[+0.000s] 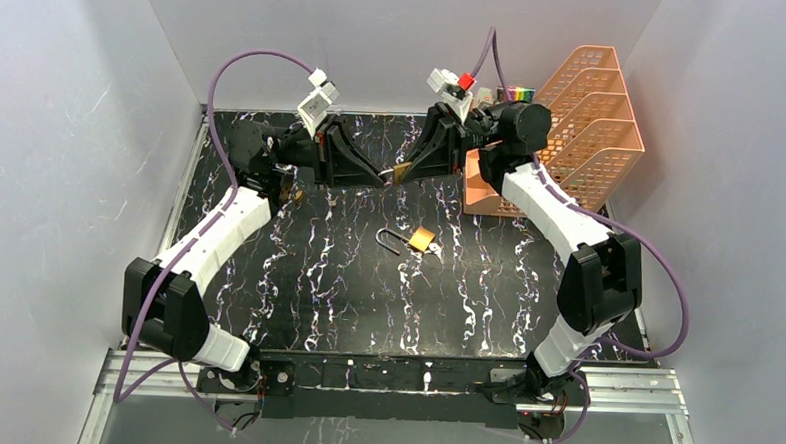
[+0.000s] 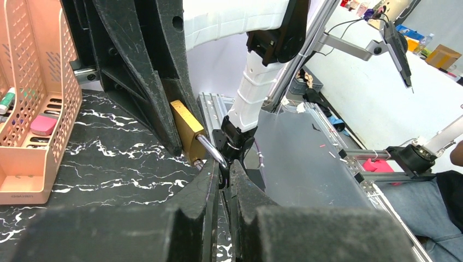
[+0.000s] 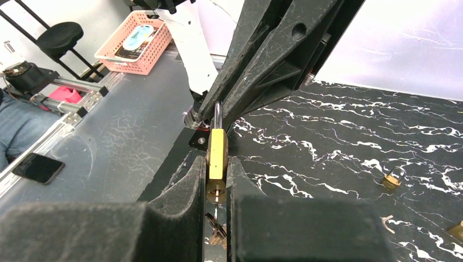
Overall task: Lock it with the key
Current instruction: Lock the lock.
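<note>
Both arms are reaching forward and bending inward, meeting above the far middle of the tabletop (image 1: 316,279). The left tool (image 1: 373,173) is pointing right with its fingers pressed together on the steel loop of the padlock (image 1: 399,170). The right tool (image 1: 411,169) is pointing left and clamping the same padlock by its brass body. A key (image 3: 216,229) is hanging under the body between the right fingers. A second padlock (image 1: 420,239) is lying open mid-tabletop, and an orange rack (image 1: 594,121) is standing at the far right
</note>
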You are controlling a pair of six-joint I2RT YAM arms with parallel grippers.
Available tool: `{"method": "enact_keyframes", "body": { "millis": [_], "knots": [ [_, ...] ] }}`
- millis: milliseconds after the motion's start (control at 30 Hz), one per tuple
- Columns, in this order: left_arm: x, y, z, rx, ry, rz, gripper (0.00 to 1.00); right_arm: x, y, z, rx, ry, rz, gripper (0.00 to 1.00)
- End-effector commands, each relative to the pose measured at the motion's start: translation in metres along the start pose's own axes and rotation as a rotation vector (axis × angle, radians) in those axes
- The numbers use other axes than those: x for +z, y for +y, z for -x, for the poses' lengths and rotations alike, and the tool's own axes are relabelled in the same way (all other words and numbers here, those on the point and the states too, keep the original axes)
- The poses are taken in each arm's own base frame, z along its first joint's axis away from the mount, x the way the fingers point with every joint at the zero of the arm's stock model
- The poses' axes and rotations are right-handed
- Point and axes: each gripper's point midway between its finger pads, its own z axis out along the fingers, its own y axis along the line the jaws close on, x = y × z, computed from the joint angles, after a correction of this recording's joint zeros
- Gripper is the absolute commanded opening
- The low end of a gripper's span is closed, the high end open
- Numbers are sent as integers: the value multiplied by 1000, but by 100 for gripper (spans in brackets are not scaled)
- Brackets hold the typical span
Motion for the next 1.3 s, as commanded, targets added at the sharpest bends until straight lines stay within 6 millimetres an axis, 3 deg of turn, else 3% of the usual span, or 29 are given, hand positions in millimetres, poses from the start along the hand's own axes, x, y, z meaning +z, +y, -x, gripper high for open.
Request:
{"method": "enact_keyframes", "body": {
  "millis": [0, 333, 500, 833, 1000, 1133, 1267],
  "knots": [
    [19, 0, 9, 8, -50, -12, 0, 25, 8, 34, -153, -78, 17, 0],
    [21, 6, 10, 37, -68, 0, 0, 33, 14, 38, -173, -84, 37, 0],
    [20, 22, 7, 150, -130, 68, 0, 62, 24, 34, -159, -89, 114, 0],
    [19, 51, -8, 171, -168, 148, 0, 92, 30, 37, -162, -111, 182, 0],
    [14, 52, -5, 188, -170, 168, 0, 90, 32, 34, -149, -89, 191, 0],
    [-6, 65, 7, 185, -190, 288, 0, 76, 29, 35, -138, -110, 118, 0],
    [-27, 81, 18, 212, -193, 483, 0, 67, 3, 36, -111, -163, -107, 0]
  ]
}}
